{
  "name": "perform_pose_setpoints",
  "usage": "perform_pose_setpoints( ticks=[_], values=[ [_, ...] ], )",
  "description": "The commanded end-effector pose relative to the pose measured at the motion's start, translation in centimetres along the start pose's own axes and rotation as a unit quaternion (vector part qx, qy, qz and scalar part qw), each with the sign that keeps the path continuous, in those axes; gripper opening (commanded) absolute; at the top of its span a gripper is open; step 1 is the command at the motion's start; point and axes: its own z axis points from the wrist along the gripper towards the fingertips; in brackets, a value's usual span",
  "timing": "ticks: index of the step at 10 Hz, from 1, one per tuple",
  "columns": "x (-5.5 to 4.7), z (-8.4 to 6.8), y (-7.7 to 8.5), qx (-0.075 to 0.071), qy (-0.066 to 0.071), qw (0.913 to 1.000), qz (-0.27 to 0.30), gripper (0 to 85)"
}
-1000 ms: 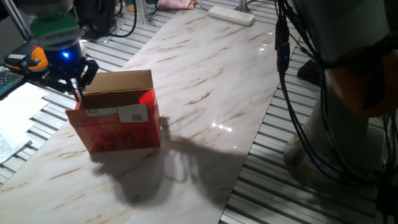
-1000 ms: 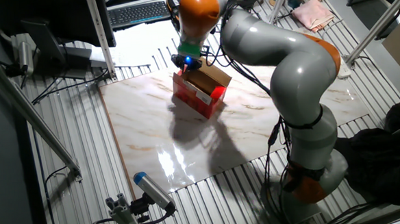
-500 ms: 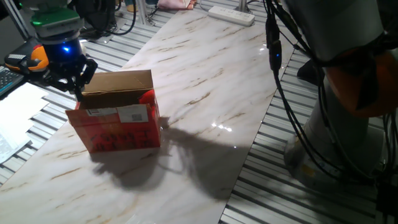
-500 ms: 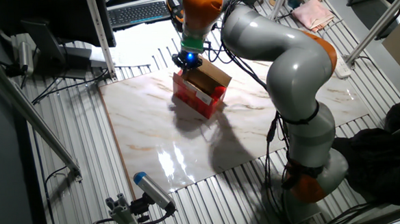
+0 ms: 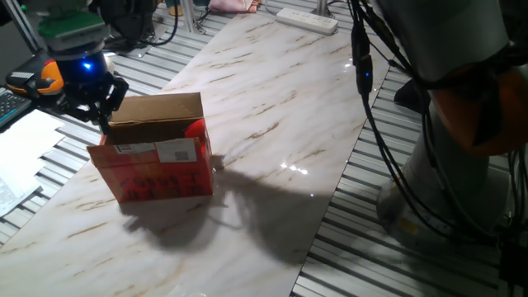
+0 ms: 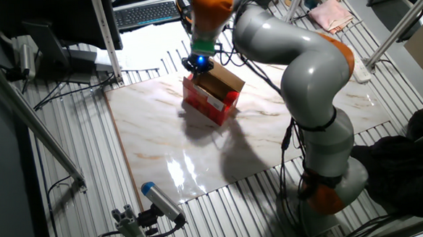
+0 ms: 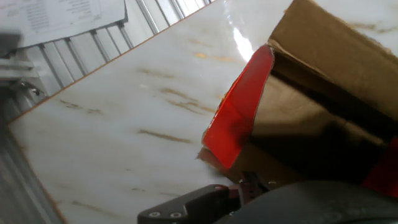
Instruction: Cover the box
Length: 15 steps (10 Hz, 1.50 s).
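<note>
We saw the marble table first, its pale veined top filling both fixed views, and the grey arm bent over its far end. The box stood near the table's edge — red outside, brown flaps on top, a white label on the flap folded down its front. One red side flap stood upright in the hand view, brown cardboard behind it. The gripper hung at the box's back corner, just above the brown flap; its fingers were together. A white power strip lay at the far end.
</note>
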Motion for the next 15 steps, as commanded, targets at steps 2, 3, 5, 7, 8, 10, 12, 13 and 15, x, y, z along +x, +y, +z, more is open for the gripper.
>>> perform_pose_setpoints(
  ticks=[2,3,5,7,8,10,12,13,15],
  values=[
    [-0.8,-0.5,3.5,0.036,-0.027,0.9945,0.095,34.0],
    [-1.3,-0.2,4.3,0.042,-0.036,0.9931,0.103,51.0],
    [-2.8,0.9,4.6,0.042,-0.044,0.9924,0.107,51.0],
    [-4.2,2.1,4.6,0.042,-0.048,0.9919,0.109,51.0],
    [-4.6,2.6,4.8,0.042,-0.053,0.9912,0.113,51.0],
    [-5.6,3.8,4.9,0.052,-0.065,0.9904,0.110,51.0],
    [-6.6,4.8,4.0,0.048,-0.064,0.9925,0.092,51.0],
    [-6.9,5.0,3.5,0.046,-0.062,0.9934,0.084,51.0],
    [-7.1,4.9,2.3,0.044,-0.060,0.9946,0.072,51.0]
  ],
)
